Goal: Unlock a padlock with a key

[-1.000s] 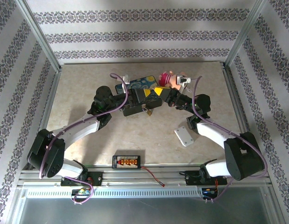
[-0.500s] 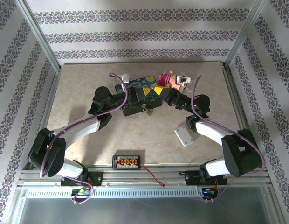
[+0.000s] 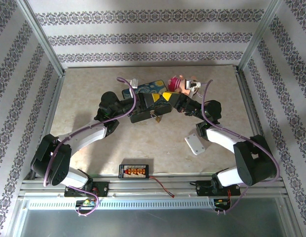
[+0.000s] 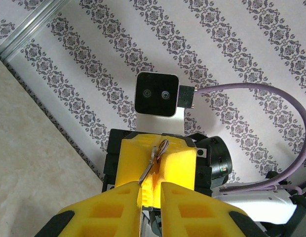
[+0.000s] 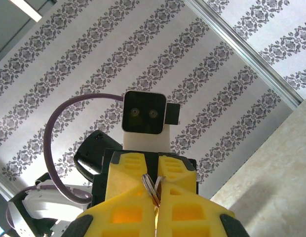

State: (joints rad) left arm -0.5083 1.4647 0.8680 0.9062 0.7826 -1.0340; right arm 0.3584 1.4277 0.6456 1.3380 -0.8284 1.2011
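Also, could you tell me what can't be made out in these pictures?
1. Keyhole of the padlock: top view, too small and shadowed.
2. Thin metal strip: left wrist view, edge-on, so unidentifiable; its lower end is hidden inside the left gripper.
3. Metal rings: right wrist view, whatever hangs from them is hidden inside the shut right gripper.

the walls (image 3: 153, 37) have white paper with rows of dark flower shapes — shiny metal posts (image 3: 42, 37) stand in the corners. the table top (image 3: 84, 94) is pale, like stone.
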